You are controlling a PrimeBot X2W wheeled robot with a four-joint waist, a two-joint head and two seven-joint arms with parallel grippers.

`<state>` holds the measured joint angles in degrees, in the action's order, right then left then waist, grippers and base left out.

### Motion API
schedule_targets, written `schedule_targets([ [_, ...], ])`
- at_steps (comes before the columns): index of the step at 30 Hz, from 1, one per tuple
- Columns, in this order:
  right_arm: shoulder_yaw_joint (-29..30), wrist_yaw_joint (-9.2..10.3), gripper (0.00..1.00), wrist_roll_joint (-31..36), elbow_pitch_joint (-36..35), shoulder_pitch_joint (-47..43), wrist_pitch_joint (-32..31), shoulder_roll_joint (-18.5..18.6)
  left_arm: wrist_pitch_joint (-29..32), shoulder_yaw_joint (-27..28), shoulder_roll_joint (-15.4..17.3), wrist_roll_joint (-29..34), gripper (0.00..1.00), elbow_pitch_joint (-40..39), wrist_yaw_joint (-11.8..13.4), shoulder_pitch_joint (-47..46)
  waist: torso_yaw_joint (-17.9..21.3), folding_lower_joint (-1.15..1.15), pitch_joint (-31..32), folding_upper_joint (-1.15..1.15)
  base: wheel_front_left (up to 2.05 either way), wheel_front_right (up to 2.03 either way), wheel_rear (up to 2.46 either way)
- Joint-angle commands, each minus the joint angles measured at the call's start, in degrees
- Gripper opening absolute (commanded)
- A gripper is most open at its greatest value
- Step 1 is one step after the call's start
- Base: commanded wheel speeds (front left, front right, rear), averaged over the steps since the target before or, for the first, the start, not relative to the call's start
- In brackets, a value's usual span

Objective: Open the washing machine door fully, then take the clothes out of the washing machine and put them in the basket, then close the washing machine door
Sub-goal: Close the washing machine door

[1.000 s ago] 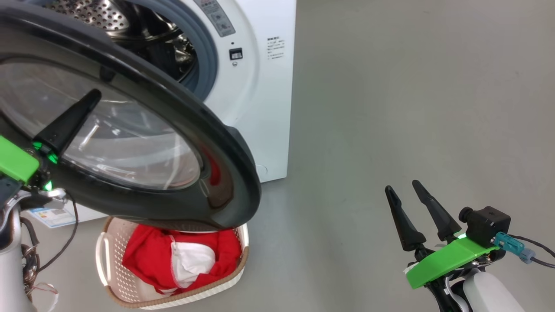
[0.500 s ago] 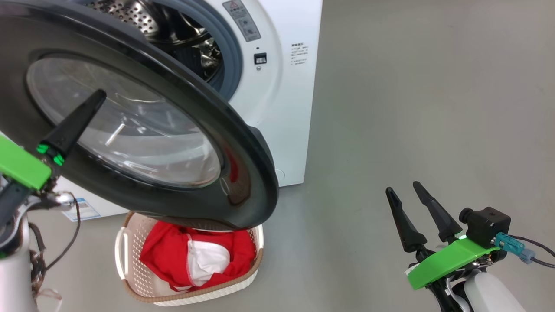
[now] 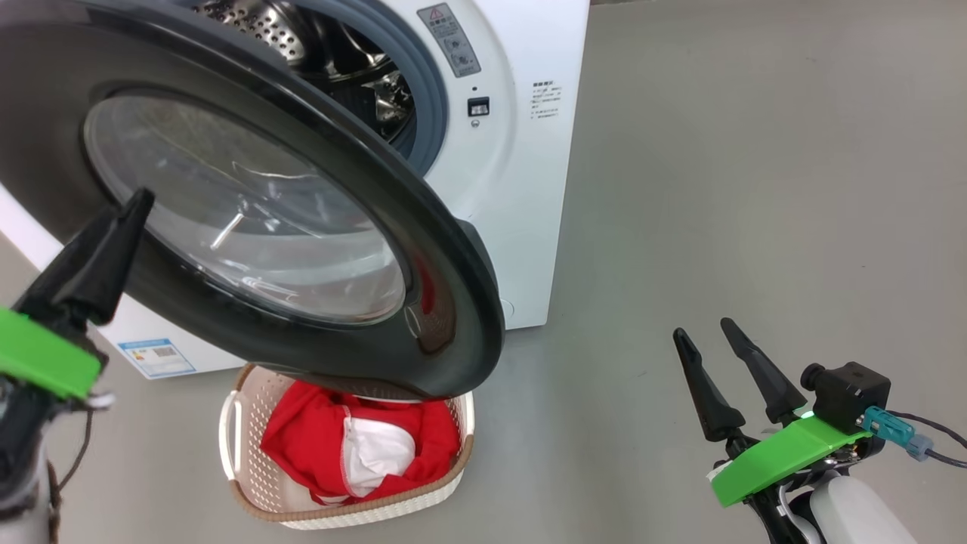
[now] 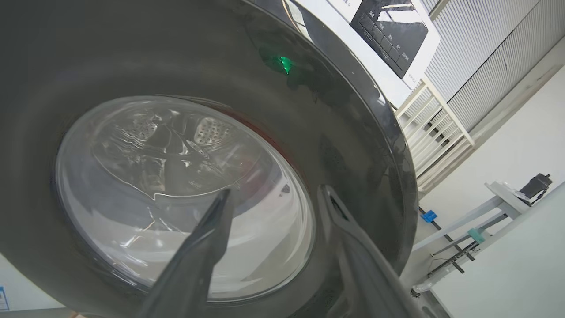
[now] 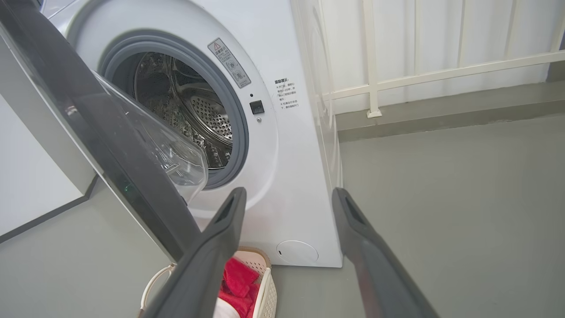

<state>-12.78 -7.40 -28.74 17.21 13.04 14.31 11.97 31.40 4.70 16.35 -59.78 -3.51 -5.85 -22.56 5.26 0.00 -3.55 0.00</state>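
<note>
Black door (image 3: 483, 317) edge overhangs basket (image 3: 253, 483); right pincer (image 3: 702, 328) well apart.

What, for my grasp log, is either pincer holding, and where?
Nothing: the left pincer, facing the washing machine door, and the right pincer both stand open, empty.

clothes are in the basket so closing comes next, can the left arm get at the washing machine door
Probably yes: the left arm's fingers, open, point at the outer face of the washing machine door, close by, with nothing between.
</note>
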Motion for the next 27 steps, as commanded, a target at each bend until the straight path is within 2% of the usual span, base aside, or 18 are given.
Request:
schedule_targets([
  [1, -1.2, -0.09, 1.0, 0.1, -1.5, 0.6, 0.7, 0.4, -1.2, 1.7, 2.6, 1.3, 1.0, -2.1, -0.7, -0.3, -0.1, 0.0, -0.1, 0.0, 0.0, 0.0, 0.0],
  [4, -0.9, -0.09, 1.0, 0.2, -1.7, 0.6, 0.7, 0.4, -5.9, 1.1, 2.2, 5.2, 1.0, -3.5, -1.0, 2.7, -0.4, 0.0, -0.4, 0.0, 0.0, 0.0, 0.0],
  [7, -0.7, -0.09, 1.0, 0.3, -1.9, 0.6, 0.7, 0.3, -11.5, -0.8, 2.8, 12.3, 1.0, -4.8, -1.3, 6.2, -0.6, 0.0, -0.7, 0.0, 0.0, 0.0, 0.0],
  [10, -0.5, -0.09, 1.0, 0.2, -2.0, 0.7, 0.7, 0.3, -15.8, -3.0, 1.7, 16.1, 1.0, -4.8, -1.4, 9.4, -0.8, 0.0, -0.9, 0.0, 0.0, 0.0, 0.0],
  [20, -0.2, -0.09, 1.0, 0.3, -2.1, 0.9, 0.7, 0.6, -29.9, -5.3, -0.7, 25.0, 1.0, -2.0, -1.3, 16.2, -1.3, 0.0, -0.9, 0.0, 0.0, 0.0, 0.0],
  [27, -0.2, -0.09, 1.0, 0.3, -2.1, 1.1, 0.7, 0.8, -36.9, -6.8, -1.6, 29.4, 1.0, 1.5, -1.1, 17.4, -1.8, 0.0, -1.1, 0.0, 0.0, 0.0, 0.0],
])
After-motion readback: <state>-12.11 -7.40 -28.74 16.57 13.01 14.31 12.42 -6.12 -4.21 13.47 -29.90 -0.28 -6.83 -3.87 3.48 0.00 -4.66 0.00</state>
